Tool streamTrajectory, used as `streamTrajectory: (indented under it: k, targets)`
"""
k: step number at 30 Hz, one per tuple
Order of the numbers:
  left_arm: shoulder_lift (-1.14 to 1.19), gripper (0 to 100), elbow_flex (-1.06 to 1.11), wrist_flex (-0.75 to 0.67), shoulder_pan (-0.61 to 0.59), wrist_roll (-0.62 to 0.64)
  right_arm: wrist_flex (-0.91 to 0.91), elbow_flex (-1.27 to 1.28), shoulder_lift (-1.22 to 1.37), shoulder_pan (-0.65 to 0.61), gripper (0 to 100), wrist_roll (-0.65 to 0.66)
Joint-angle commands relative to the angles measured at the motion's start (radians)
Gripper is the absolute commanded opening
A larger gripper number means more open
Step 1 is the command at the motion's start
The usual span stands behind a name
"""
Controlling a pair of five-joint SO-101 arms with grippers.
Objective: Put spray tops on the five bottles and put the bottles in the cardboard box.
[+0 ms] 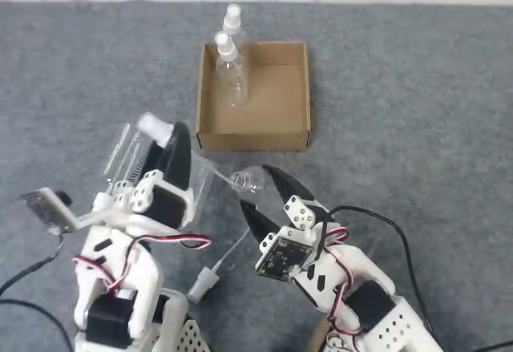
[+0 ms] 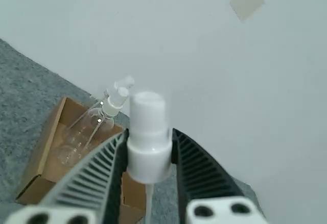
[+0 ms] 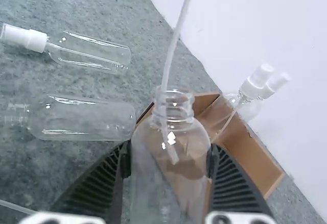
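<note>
- The left gripper (image 2: 148, 138) has its two ribbed fingers closed partway around a white spray top (image 2: 148, 132), pinching it at the collar. The nozzle end points away from the wrist.
- The right gripper (image 3: 168, 155) is clamped on the body of a clear bottle (image 3: 171, 132), which has no cap on its open, threaded neck.
- A thin white dip tube (image 3: 176, 40) runs down into that open neck.
- In the high view the left gripper (image 1: 164, 139) lies at 10 o'clock from the right gripper (image 1: 255, 188), and the two are near each other.
- The cardboard box (image 1: 292, 95) sits on the grey carpet (image 1: 417, 87) at 12 o'clock from the right gripper and 2 o'clock from the left gripper, with its opening upward.
- Two capped bottles (image 1: 231, 67) are in the box's far left corner, and their white tops rise above the rim.
- Beside the left arm, a capped bottle (image 3: 89, 53) and a bare bottle (image 3: 76, 119) lie on their sides on the carpet.
- A loose spray top (image 1: 204, 281) with its tube lies at 7 o'clock from the right gripper, between the two arm bases.
</note>
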Motion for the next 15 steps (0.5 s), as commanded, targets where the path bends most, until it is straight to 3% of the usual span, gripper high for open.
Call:
streamTrajectory:
  k: [1,7,15]
  targets:
    - [-0.02,1,-0.004,-0.032,0.034,-0.017,0.007,0.02,-0.03,-0.012,9.6,0.025]
    - [-0.02,1,0.022,-0.032,0.04,-0.017,0.005,0.02,-0.03,-0.012,9.6,0.025]
    - [-0.02,1,0.062,-0.028,0.184,-0.021,0.001,0.02,-0.03,-0.008,9.6,0.02]
